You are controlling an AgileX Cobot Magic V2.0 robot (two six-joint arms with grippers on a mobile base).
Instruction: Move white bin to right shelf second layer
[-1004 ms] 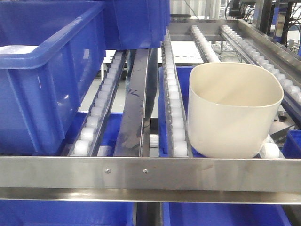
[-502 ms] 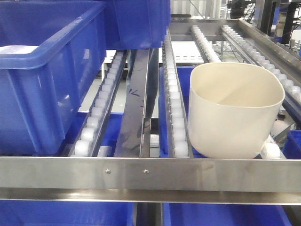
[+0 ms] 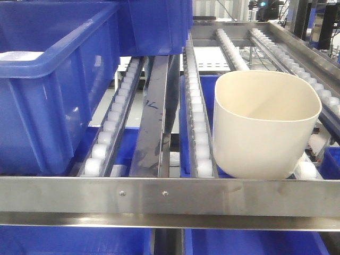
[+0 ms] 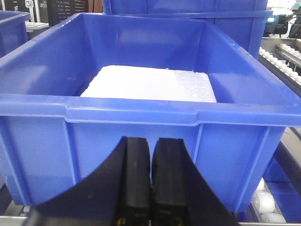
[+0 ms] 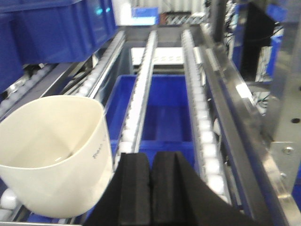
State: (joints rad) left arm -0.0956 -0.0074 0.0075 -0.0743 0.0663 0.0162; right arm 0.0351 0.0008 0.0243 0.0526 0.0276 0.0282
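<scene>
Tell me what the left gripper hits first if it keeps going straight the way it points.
Most likely the near wall of the blue crate. The left gripper, shut, points squarely at that wall below the rim; how far off it is cannot be judged.

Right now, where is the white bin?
In the front view the white bin sits on the roller lanes at the right, just behind the front rail.
</scene>
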